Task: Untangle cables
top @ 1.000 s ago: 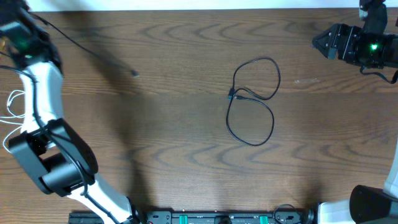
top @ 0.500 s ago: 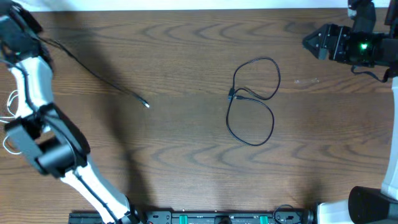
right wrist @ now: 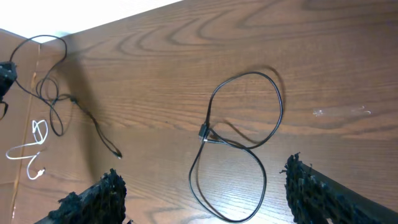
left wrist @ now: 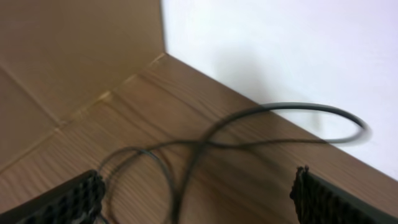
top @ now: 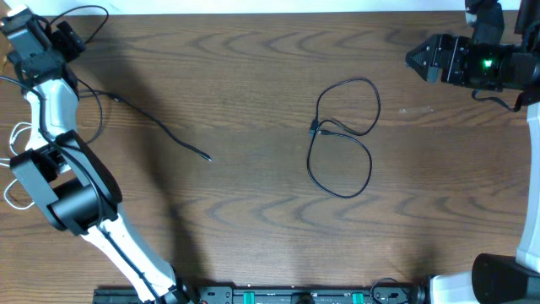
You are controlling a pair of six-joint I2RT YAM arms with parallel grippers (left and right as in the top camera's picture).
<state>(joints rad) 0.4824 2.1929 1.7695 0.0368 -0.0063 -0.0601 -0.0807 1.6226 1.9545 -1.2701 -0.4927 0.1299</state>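
Observation:
A long black cable (top: 205, 156) lies loose from the far left corner towards the table's middle, blurred in the left wrist view (left wrist: 292, 107). My left gripper (top: 74, 38) hovers over its looped end, open (left wrist: 199, 205) with nothing gripped. A second black cable (top: 342, 135) lies in a figure-eight at the centre, its plug junction (right wrist: 204, 132) crossing its own loop. My right gripper (top: 413, 57) is open at the far right, well above and apart from it (right wrist: 199, 193). A short white cable (top: 18, 131) curls at the left edge (right wrist: 25, 152).
A cardboard wall (left wrist: 74, 56) and a white wall (left wrist: 280, 50) meet behind the table's far left corner. The left arm's base (top: 217, 294) stands at the front edge. A rail of hardware (top: 295, 295) lines the front edge.
My left gripper has opened and let go of the long black cable, whose free end has slid right and nearer. The right gripper has drifted slightly left.

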